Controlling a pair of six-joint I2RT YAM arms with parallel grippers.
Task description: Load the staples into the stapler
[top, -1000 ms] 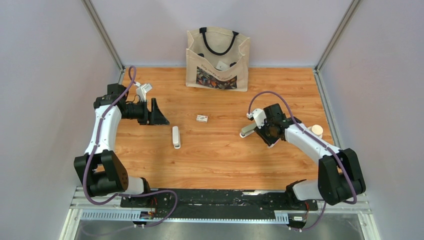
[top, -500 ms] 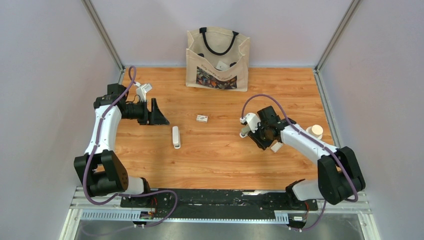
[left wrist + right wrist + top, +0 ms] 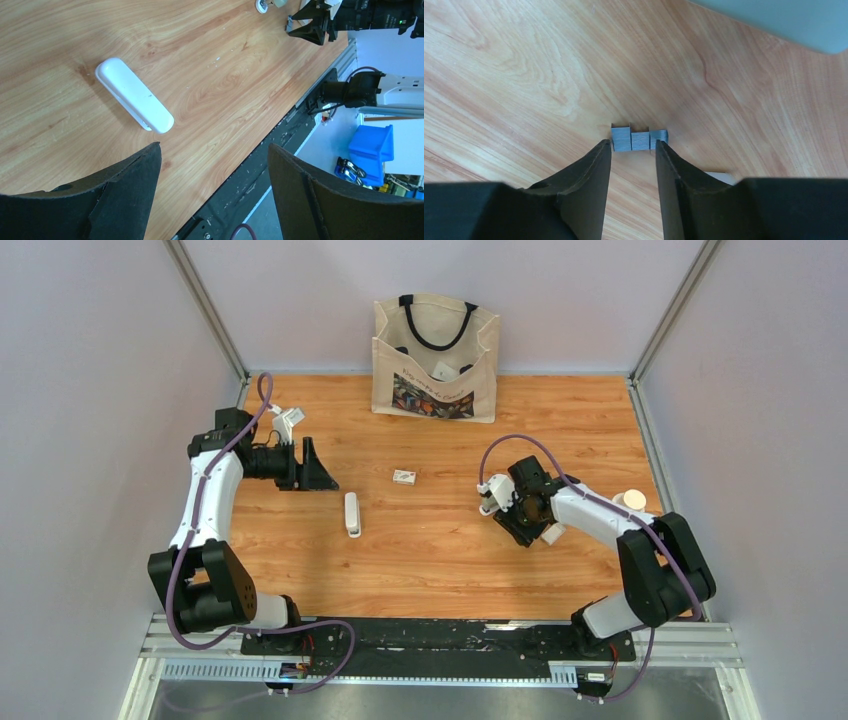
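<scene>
The staples (image 3: 639, 139), a short grey strip in three offset pieces, lie flat on the wood. My right gripper (image 3: 633, 146) points down at them, its jaws a narrow gap apart and its tips at the strip's near edge, with nothing between them. From above, the right gripper (image 3: 512, 523) is low over the table right of centre, and the staples are hidden there. A white stapler (image 3: 351, 513) lies closed left of centre, and the left wrist view shows this stapler (image 3: 134, 95) too. My left gripper (image 3: 320, 478) stands wide open and empty beside it, as the left gripper (image 3: 214, 147) does in its own view.
A canvas tote bag (image 3: 436, 358) stands at the back centre. A small box (image 3: 404, 477) lies mid-table. A cream cylinder (image 3: 631, 501) sits near the right wall. A small white object (image 3: 551, 533) lies under my right forearm.
My right gripper has moved toward my base and down toward the table, and its jaws have parted slightly. The left arm and the white stapler have not moved.
</scene>
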